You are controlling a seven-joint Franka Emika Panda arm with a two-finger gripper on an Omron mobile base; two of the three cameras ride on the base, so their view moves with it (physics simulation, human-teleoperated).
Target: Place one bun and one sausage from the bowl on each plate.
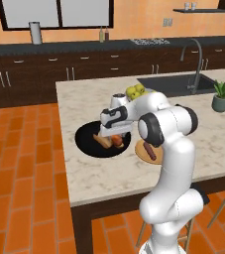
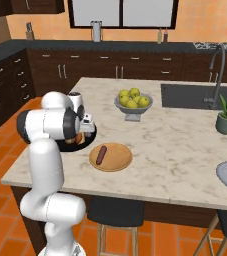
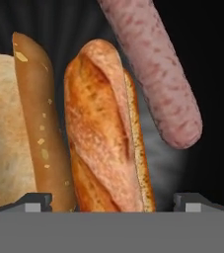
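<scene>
The gripper [image 3: 112,201] hangs low over the black bowl [image 1: 85,141] near the counter's [image 1: 99,176] left edge, fingers spread wide and grasping nothing. Between them lies a bun [image 3: 106,131], with a sausage [image 3: 155,69] alongside (another sausage [image 2: 101,154] already rests on the wooden plate [image 2: 119,159] just beside).

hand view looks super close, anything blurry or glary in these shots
Hand view: bun and sausage are sharp, with a soft grey sheen on the black bowl. Left base view: the bowl's contents look coarse and small under the gripper. Right base view: the arm hides most of the bowl; the sausage on the tan plate reads clearly.
</scene>
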